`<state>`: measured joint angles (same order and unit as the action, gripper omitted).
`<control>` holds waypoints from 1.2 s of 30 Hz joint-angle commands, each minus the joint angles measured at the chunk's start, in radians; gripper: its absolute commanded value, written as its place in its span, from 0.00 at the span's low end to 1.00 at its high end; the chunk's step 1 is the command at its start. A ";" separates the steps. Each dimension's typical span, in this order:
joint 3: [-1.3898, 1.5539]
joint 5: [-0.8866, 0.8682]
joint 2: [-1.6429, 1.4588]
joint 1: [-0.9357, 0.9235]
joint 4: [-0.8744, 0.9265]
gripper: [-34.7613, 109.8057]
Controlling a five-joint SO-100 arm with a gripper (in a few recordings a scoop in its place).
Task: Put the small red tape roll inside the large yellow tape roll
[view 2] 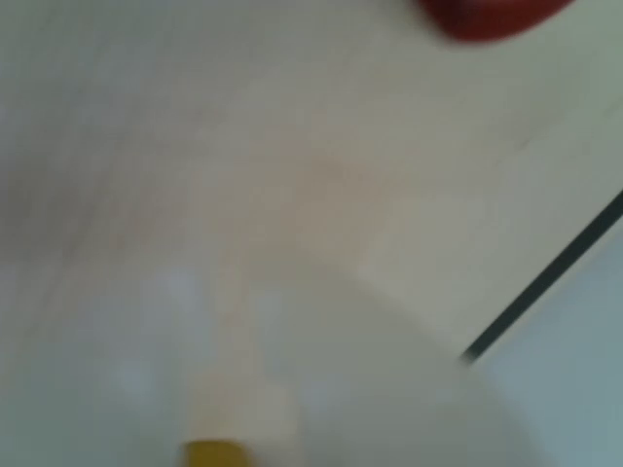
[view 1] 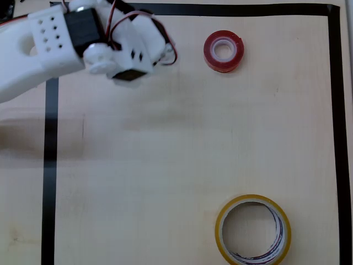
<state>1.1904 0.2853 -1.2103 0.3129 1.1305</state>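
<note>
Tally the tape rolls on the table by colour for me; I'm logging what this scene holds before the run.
Red tape rolls: 1, the small red tape roll, lying flat near the top of the overhead view.
Yellow tape rolls: 1, the large yellow tape roll, lying flat near the bottom edge.
Total: 2 rolls, well apart.
</note>
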 commanded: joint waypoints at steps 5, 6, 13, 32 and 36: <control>-0.273 -0.025 0.112 0.025 -0.003 0.24; -0.302 -0.034 0.135 0.025 -0.005 0.24; -0.572 -0.083 0.298 0.025 0.043 0.24; -1.408 -0.114 0.811 0.021 0.337 0.28; -1.408 -0.114 0.831 0.008 0.304 0.31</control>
<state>-0.1150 0.1764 -0.3329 0.3313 1.4619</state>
